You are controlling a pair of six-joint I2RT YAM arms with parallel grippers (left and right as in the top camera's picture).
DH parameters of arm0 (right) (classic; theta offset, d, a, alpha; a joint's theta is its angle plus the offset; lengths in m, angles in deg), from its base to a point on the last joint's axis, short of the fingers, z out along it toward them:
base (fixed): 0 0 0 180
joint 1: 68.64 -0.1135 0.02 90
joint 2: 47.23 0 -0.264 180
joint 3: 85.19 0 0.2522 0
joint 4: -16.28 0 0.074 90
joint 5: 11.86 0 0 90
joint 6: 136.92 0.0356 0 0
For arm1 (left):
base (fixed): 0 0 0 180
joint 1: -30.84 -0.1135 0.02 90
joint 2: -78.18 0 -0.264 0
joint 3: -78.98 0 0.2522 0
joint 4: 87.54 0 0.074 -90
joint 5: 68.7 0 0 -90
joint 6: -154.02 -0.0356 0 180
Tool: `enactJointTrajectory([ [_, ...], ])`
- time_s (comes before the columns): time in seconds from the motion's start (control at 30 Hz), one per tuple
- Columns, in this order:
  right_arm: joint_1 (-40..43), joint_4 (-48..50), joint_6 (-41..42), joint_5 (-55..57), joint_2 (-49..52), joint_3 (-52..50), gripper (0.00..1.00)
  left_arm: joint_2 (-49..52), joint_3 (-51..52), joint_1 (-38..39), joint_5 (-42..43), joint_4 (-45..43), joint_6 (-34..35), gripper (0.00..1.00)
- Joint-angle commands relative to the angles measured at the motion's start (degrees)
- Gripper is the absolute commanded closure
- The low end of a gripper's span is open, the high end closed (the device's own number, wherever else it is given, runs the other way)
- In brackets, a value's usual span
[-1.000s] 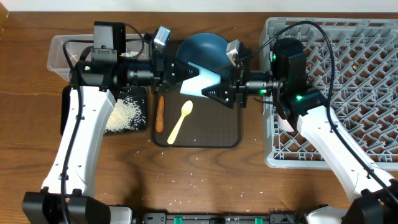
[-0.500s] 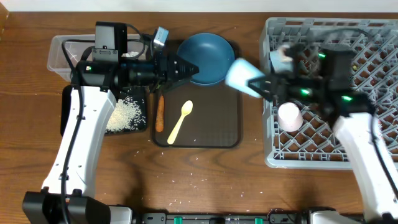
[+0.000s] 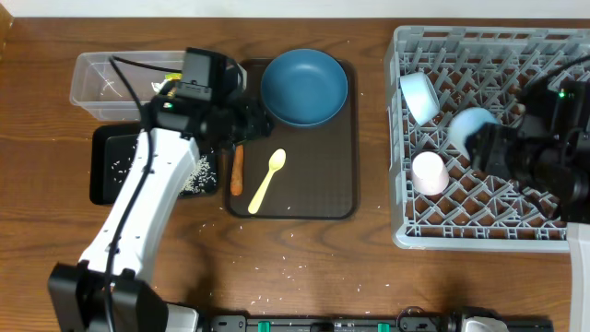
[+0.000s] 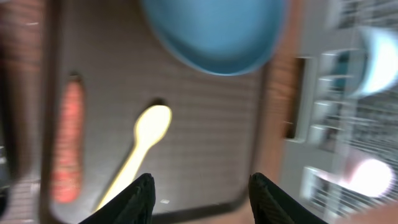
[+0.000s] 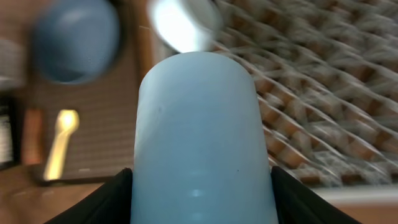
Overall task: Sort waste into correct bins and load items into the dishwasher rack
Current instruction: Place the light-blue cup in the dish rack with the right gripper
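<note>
Dishwasher rack [image 3: 544, 55] gaining a third piece; brown tray [image 3: 323, 180] one lighter.
Rack: white bowl [image 3: 419, 97] and pinkish-white cup [image 3: 429, 172] in. The light blue cup [image 5: 202, 137], over the tray a moment ago, is pinched by the right hand [image 5: 200, 198] above the pegs. Tray: blue plate [image 3: 303, 88], sausage stick [image 3: 236, 173] and yellow spoon [image 3: 268, 181] remain. Left hand [image 4: 202, 190]: spread, empty.

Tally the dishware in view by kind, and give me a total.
Cups: 2, the light blue cup and the pinkish-white cup
Plates: 1, the dark blue plate
Bowls: 1, the white bowl
Spoons: 1, the pale yellow spoon
Total: 5
</note>
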Motion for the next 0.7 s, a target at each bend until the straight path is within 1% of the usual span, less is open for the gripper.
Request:
enactJointTrajectory([
  [0.0,0.7,-3.2,2.2,11.9,2.8,-0.3,0.37,3.0,1.2,1.1,-10.3,0.0,-0.9,0.49],
  [0.13,1.0,-7.3,2.1,12.0,7.2,-1.0,0.36,6.5,1.3,1.4,-11.0,-0.4,-0.9,0.49],
  [0.3,2.8,-9.0,2.1,12.0,13.8,-1.2,0.34,10.2,1.3,1.4,-10.9,-0.3,0.0,0.49],
  [0.37,3.7,-9.5,2.1,12.0,16.0,-1.2,0.34,10.8,1.3,1.4,-10.9,-0.3,1.0,0.49],
  [0.5,4.5,-9.9,1.6,11.8,19.7,-1.8,0.34,10.8,1.3,1.4,-10.9,-0.3,1.0,0.49],
  [0.57,4.5,-9.2,1.7,11.8,21.3,-2.4,0.29,10.8,1.3,1.4,-10.9,-0.3,1.0,0.49],
  [0.67,4.4,-8.3,1.7,11.3,23.9,-2.7,0.27,10.8,1.3,1.4,-10.9,-0.3,1.0,0.49],
])
